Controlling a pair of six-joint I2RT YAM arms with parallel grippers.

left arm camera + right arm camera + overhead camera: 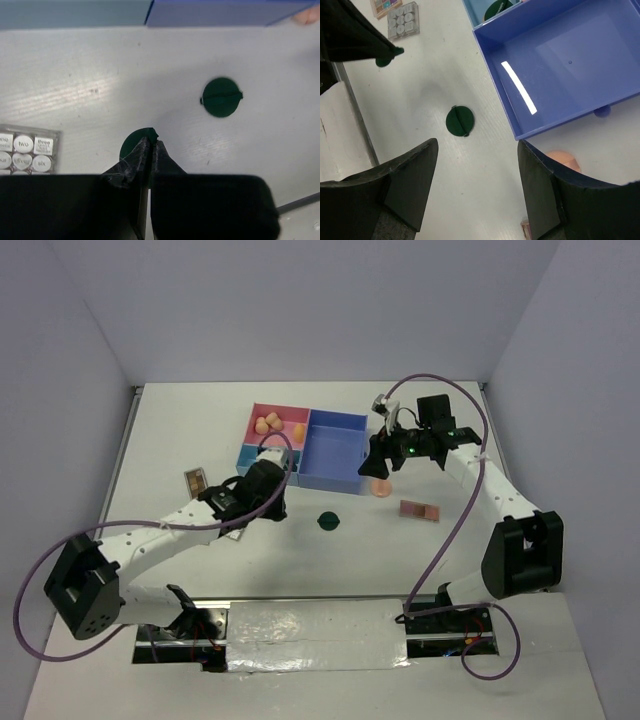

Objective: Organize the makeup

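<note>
My left gripper (pixel 150 143) is shut on the edge of a dark green compact (pixel 132 146) and holds it over the table in front of the tray; it is hidden in the top view (pixel 278 505). A second green compact (pixel 221 97) lies flat on the table (pixel 329 521). My right gripper (pixel 477 145) is open and empty, by the blue compartment's near corner, over a peach puff (pixel 562 159) that its right finger partly hides. Peach sponges (pixel 268 424) sit in the pink compartment. A third compact (pixel 496 9) lies in the light blue compartment.
The pink-and-blue tray (pixel 335 420) stands at the middle back; its big blue compartment (pixel 560 65) holds nothing. Eyeshadow palettes lie at the left (pixel 196 481), under my left arm (pixel 27 152) and at the right (pixel 419 509).
</note>
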